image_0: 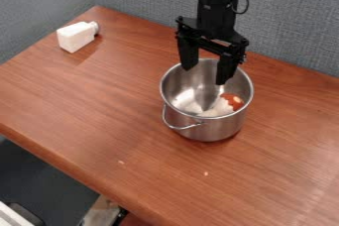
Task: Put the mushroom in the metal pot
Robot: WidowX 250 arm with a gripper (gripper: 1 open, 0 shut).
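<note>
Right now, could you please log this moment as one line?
pincer: open, above pot | mushroom: inside metal pot | white block: untouched

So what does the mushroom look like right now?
The mushroom is small, with an orange-red cap and a pale cream stem. It sits inside the metal pot, near the right wall, seemingly tipped over. The end effector hangs open above it, not gripping it. Part of it blends with the pot's shine, so finer details are unclear.
</note>
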